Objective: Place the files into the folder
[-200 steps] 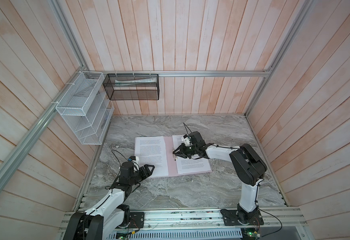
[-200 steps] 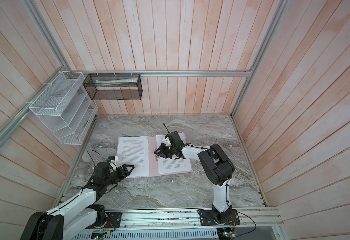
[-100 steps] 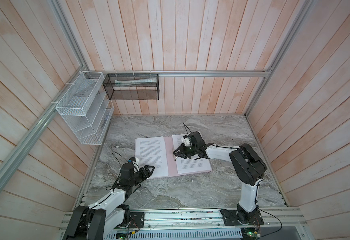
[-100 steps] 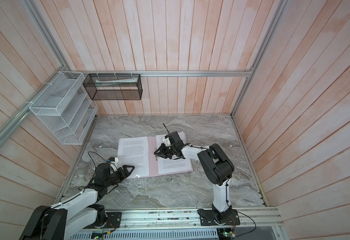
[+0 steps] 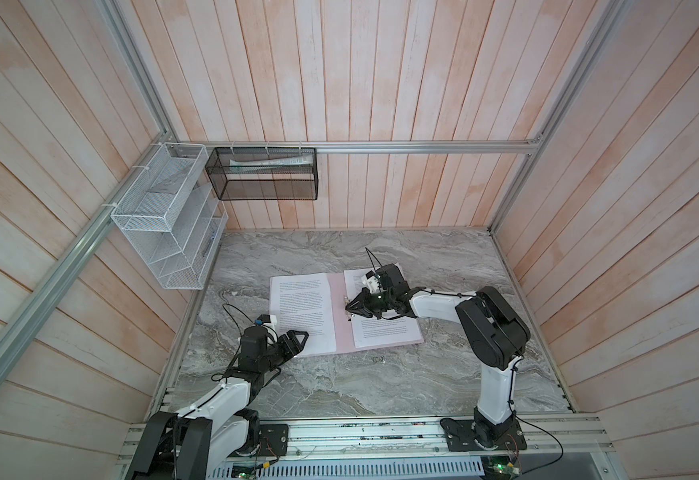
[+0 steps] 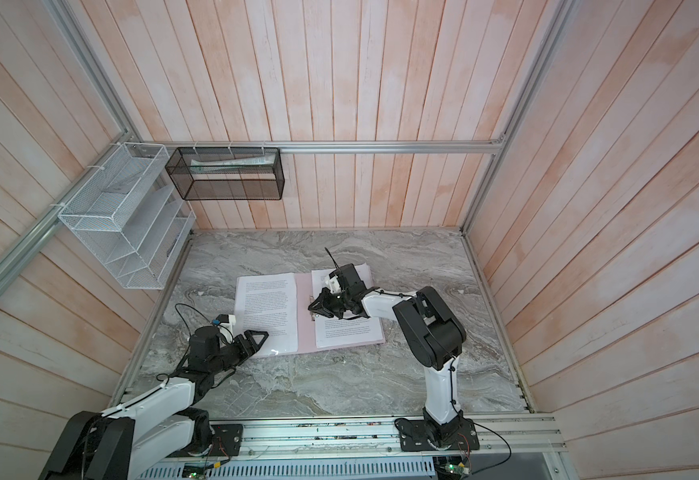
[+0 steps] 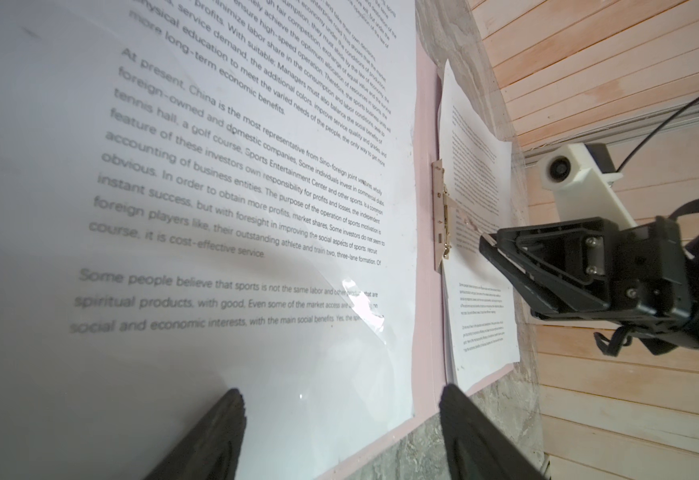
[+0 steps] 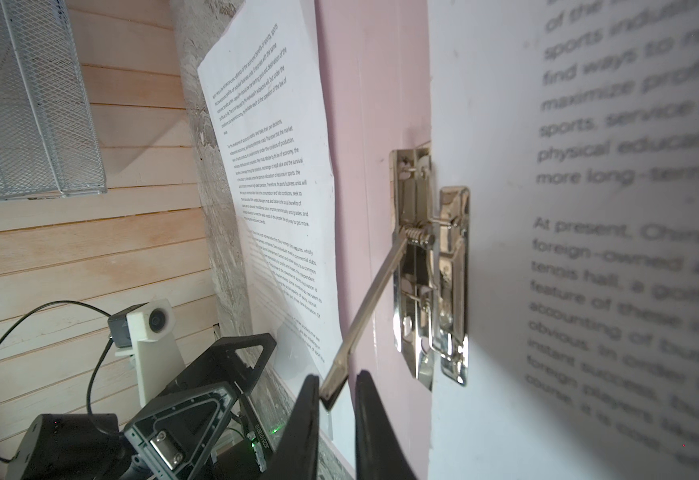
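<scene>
Left gripper has its jaws wide apart and holds nothing. It hovers at the near left corner of the open folder, which lies flat on the marble table. One of the files, a printed sheet, lies loose on the folder's left flap. At the spine the metal clip has its lever raised. Right gripper straddles the lever tip with its jaws narrowly apart: one finger touches it, a sliver of gap shows at the other. The remaining files are stacked on the right flap with their edge at the clip. Step looks like working the clip. Next probably needs a firm pinch on the lever and a swing about its hinge without dragging the folder. The left sheet probably still has to go across.
</scene>
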Tool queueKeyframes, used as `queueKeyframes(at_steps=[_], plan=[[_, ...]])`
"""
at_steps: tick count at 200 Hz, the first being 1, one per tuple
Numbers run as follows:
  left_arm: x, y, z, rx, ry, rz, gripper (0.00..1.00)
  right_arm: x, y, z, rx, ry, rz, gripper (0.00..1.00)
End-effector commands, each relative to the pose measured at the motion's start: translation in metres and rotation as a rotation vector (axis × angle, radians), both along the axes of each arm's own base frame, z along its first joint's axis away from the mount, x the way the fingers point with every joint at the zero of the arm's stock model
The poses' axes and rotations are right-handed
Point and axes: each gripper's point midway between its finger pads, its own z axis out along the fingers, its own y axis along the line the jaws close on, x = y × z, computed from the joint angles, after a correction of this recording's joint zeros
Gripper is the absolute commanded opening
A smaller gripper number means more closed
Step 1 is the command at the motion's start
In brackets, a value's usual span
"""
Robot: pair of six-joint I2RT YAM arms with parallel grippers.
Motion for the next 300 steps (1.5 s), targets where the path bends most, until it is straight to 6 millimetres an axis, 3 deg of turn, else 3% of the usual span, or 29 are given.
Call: queueKeyframes(at_steps=[1,157,300], plan=[[-0.003,-0.001,-0.003,-0.009,0.008,-0.007,0.76,-0.001,0.005,-0.003,0.013,0.008,0.015,0.15],[-0.003,-0.003,-0.002,-0.016,0.003,-0.024,0.76,-0.006,0.004,-0.017,0.004,0.025,0.024,0.08],[0.001,0.000,-0.022,0.011,0.104,-0.002,0.76,-0.020,-0.019,-0.060,-0.124,0.051,0.026,0.07]])
